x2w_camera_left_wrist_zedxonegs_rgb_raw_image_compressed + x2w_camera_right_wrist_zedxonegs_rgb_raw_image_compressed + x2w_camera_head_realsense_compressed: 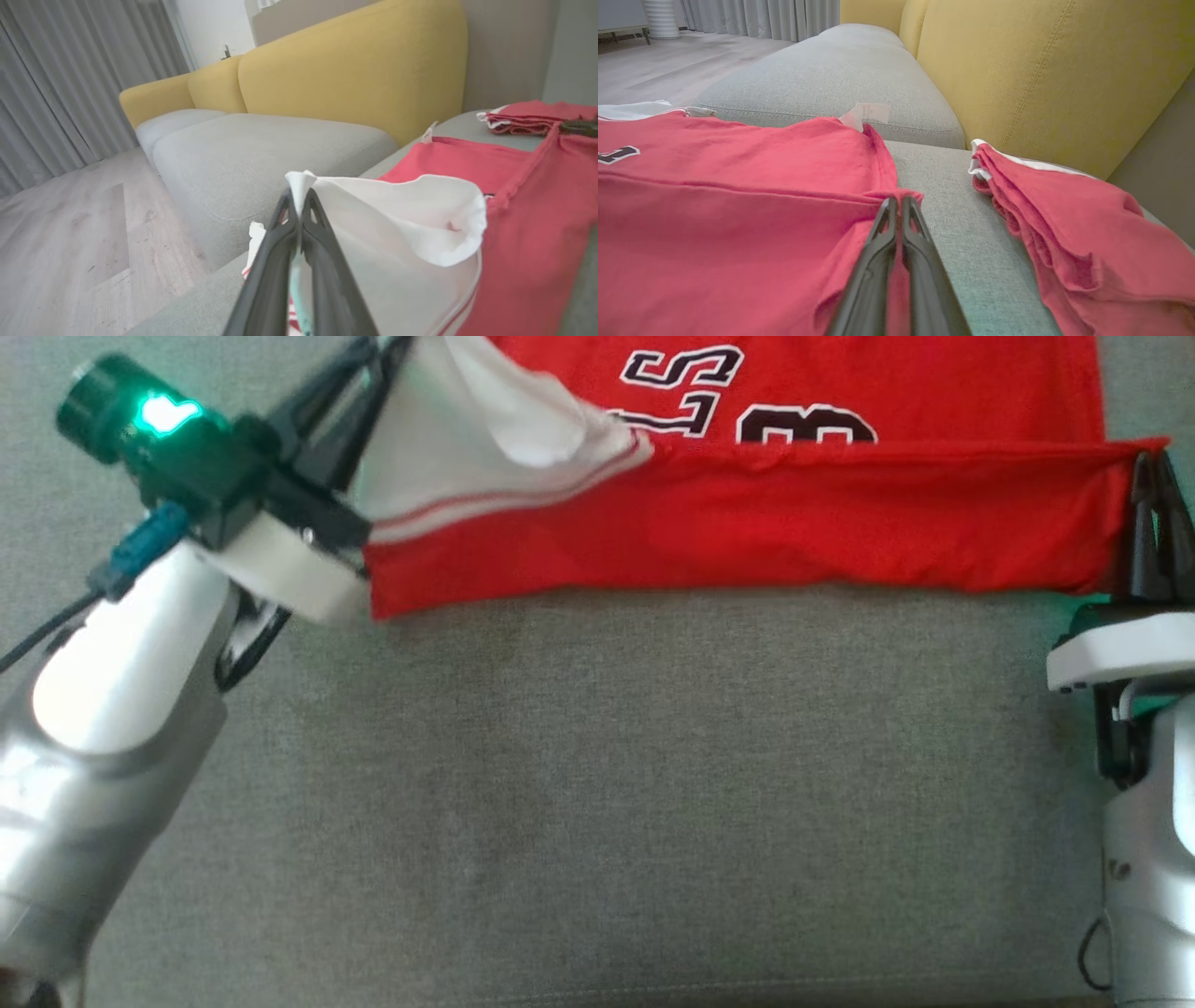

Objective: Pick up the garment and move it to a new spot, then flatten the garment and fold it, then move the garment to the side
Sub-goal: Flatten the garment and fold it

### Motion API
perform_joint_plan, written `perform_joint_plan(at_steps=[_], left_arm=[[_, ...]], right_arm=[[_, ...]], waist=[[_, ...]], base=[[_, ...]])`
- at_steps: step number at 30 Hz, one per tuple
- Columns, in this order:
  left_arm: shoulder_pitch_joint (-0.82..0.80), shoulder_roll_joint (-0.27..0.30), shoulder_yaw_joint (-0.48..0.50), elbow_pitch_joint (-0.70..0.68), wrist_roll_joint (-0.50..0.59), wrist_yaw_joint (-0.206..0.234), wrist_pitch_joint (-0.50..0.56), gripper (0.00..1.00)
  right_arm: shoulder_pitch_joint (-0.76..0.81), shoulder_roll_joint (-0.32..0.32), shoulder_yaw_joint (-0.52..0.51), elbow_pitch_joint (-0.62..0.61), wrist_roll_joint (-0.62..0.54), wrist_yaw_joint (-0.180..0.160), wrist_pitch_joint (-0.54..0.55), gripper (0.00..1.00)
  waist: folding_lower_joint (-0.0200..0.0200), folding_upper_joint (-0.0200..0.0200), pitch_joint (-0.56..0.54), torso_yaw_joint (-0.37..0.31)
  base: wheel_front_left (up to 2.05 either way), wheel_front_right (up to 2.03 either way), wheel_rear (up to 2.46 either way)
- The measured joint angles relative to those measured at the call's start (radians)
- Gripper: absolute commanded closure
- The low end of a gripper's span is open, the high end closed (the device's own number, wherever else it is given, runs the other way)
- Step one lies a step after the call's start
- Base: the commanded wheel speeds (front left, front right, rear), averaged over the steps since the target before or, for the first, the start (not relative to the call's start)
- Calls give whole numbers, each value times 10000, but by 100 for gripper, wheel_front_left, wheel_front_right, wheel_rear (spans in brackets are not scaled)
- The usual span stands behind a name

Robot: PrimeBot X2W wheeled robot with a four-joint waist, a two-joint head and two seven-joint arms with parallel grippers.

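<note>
Both hands were closed tight on the garment (747,527): my left hand (385,355) pinched its white part, my right hand (1154,467) its red corner. It stretched between them across the far side of the grey sofa seat (597,784), lettering facing up.

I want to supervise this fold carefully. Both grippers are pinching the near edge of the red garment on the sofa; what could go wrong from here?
1. The left gripper pinches only the tip of the white flap, so the cloth may slip out.
2. The right gripper holds the red garment close to the folded red pile; a sideways pull might disturb that pile.
</note>
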State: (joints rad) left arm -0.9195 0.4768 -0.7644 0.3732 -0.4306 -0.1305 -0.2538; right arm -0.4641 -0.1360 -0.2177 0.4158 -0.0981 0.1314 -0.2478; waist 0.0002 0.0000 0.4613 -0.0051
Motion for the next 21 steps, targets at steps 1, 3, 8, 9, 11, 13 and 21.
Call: perform_joint_plan(at_steps=[1,3,8,9,11,13,21], left_arm=[[-64,-125,180,111,105,90,-15,0],[-92,-385,593,84,301,242,-33,0],[927,-922,1565,-510,859,911,-40,0],[1379,-1034,1685,-558,855,966,-40,0],[2401,-1262,1916,-552,765,1085,-40,0],[3321,-1467,2100,-460,512,1112,-38,0],[4537,-1891,2422,1099,-483,1039,309,0]], right_arm=[[-64,0,-13,71,0,0,-2,0],[-158,27,-2,104,2,0,-2,0],[75,138,169,-1014,307,0,-33,0],[273,174,163,-1164,380,0,-50,0],[825,311,125,-1360,543,0,-77,0],[1374,428,40,-1427,631,0,-77,0],[1933,654,77,-1499,721,0,-77,0]], waist=[[0,0,47,-2],[0,0,118,-2],[-2,0,14,43],[-2,0,-49,55],[-3,0,-188,81],[-4,0,-324,98],[-4,0,-680,7]], base=[[0,0,0],[0,0,0],[0,0,0],[0,0,0],[0,0,0],[0,0,0],[0,0,0]])
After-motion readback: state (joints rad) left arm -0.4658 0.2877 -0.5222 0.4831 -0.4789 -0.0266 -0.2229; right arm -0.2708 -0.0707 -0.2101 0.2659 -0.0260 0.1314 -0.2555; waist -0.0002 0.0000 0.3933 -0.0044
